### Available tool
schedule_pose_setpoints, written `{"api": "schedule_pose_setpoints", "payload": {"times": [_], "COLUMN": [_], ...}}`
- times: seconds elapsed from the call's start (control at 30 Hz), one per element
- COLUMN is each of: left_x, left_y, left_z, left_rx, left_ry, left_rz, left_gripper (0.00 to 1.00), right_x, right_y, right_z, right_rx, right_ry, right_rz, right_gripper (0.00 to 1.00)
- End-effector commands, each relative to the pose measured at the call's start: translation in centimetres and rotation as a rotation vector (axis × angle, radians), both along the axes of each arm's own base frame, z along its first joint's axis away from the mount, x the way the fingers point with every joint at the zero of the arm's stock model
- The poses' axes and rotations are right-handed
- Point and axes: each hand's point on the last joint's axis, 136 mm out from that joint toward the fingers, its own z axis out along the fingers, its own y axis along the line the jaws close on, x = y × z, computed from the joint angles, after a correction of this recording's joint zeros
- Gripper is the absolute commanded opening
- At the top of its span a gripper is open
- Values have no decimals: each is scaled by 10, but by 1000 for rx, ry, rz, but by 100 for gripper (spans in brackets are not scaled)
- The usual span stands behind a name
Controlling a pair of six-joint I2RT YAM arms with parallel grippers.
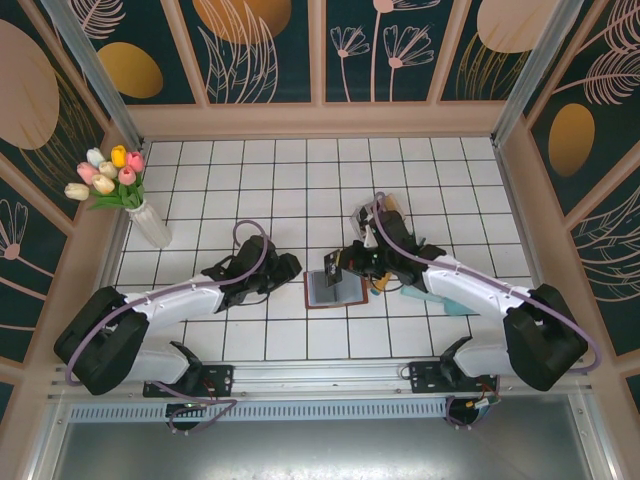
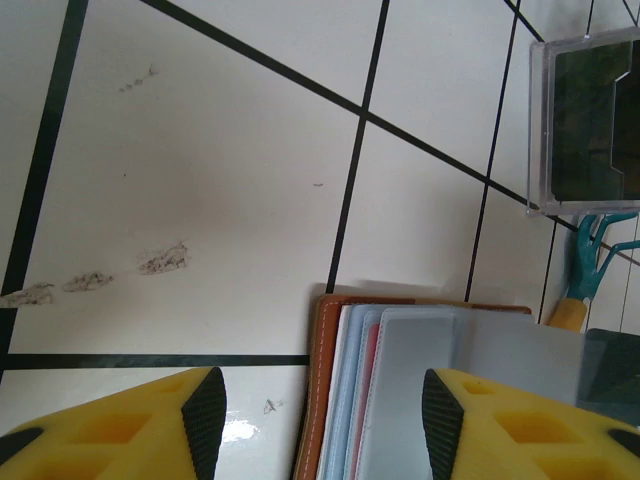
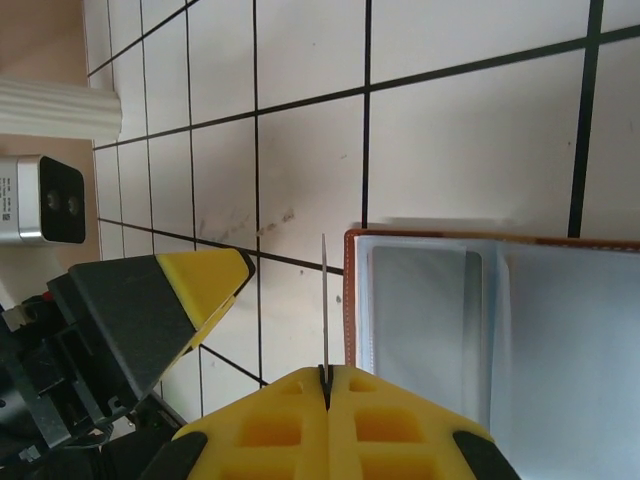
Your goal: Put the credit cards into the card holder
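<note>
Brown leather card holder [image 3: 430, 330] with a stitched rim and clear plastic sleeves lies open and flat on the glossy white-tiled table [image 3: 450, 130], between the arms. Right gripper [image 3: 326, 378]: yellow fingers pinch a thin, rigid credit card [image 3: 324, 300], seen edge-on just beside the holder's rim. Left gripper [image 2: 318, 410]: jaws moderately apart, gripping nothing.

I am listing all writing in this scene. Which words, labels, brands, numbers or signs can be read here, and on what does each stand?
No text is readable.
Small label on the grey camera: too small and blurred to read.
Open card holder: plain pockets, no print visible.
Clear plastic box: no label visible.
Credit card in the right gripper: edge-on, face hidden.
</note>
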Motion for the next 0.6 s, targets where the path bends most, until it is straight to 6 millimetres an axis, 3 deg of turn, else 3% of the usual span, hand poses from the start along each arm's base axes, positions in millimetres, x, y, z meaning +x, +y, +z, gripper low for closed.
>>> {"api": "schedule_pose_setpoints", "payload": {"times": [0.0, 0.2, 0.57], "left_x": [0, -3, -8], "left_y": [-7, -20, -32], "left_z": [0, -6, -26], "left_rx": [-39, -67, -66], "left_ry": [1, 26, 91], "left_rz": [-25, -88, -142], "left_gripper": [55, 53, 44], "right_x": [0, -1, -6], "right_y": [-7, -24, -20], "right_z": [-14, -40, -61], "right_rx": [-19, -72, 29], "right_ry": [-10, -15, 5], "right_rz": [-32, -63, -40], "right_gripper": [0, 0, 0]}}
